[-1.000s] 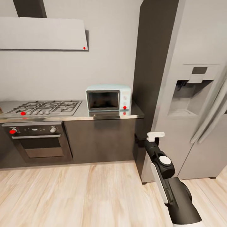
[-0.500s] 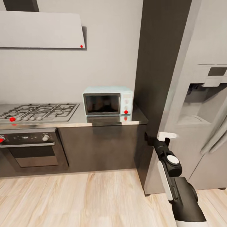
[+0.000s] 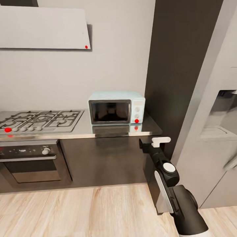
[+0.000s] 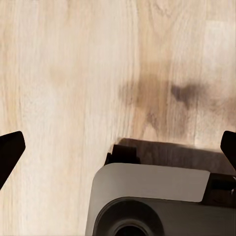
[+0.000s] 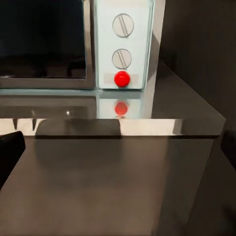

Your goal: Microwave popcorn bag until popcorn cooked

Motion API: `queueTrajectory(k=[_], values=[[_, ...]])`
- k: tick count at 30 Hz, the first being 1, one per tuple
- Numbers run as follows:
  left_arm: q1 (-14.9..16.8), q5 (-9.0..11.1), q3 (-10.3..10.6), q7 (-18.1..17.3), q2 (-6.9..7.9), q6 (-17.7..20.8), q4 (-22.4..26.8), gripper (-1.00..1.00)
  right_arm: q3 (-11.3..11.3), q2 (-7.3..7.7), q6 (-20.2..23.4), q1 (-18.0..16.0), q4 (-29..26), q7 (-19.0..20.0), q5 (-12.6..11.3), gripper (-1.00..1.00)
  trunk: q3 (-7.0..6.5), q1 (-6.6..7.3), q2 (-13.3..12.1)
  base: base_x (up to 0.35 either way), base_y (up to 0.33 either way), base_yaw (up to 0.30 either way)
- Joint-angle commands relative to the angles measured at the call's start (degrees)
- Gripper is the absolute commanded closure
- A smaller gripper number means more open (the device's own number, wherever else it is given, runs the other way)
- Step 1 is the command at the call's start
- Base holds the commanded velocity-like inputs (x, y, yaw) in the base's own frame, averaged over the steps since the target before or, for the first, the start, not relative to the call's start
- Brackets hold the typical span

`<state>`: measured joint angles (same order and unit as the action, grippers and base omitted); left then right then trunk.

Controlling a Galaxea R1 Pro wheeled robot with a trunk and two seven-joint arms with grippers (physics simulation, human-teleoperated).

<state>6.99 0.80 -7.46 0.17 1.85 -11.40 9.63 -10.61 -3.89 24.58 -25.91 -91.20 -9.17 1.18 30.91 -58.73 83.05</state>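
The microwave (image 3: 116,107) is faced with its door shut and both grippers spread wide and empty — bagging, loading and heating are judged undone.

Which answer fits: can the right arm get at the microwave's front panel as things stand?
Probably yes: the right gripper sits below the countertop edge, facing the microwave, with nothing between them. It must rise first.

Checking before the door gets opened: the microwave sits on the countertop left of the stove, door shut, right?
Not quite. The microwave sits on the countertop right of the stove, not left; the head view shows it. Its door does look shut.
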Motion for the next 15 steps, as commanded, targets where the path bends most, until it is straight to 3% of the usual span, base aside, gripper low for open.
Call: queueTrajectory(k=[1, 4, 11, 15], values=[[0.0, 0.1, -0.1, 0.0, -0.01, -0.2, -0.1, -1.0, 0.0, 0.09, 0.4, -0.1, -0.1, -0.2, 0.1, -1.0, 0.06, 0.0, 0.0, 0.009, 0.006, 0.0], [0.0, 0.1, -0.2, 0.1, -0.01, -0.2, -0.1, -1.0, -0.2, 0.84, 0.7, -0.3, -0.1, 0.0, 0.1, -1.0, 0.06, 0.0, 0.0, 0.133, 0.002, 0.0], [0.0, 0.2, -0.2, 0.1, -0.01, -0.2, -0.1, -1.0, -0.2, 0.95, 1.0, -1.4, 0.0, 0.3, 0.0, -1.0, 0.06, 0.0, 0.0, 0.321, 0.057, 0.0], [0.0, 0.2, -0.3, 0.1, -0.01, -0.2, -0.1, -1.0, -2.4, 0.87, 1.0, -1.4, 0.0, 0.5, 0.0, -1.0, 0.06, 0.0, 0.0, 0.341, 0.132, 0.0]])
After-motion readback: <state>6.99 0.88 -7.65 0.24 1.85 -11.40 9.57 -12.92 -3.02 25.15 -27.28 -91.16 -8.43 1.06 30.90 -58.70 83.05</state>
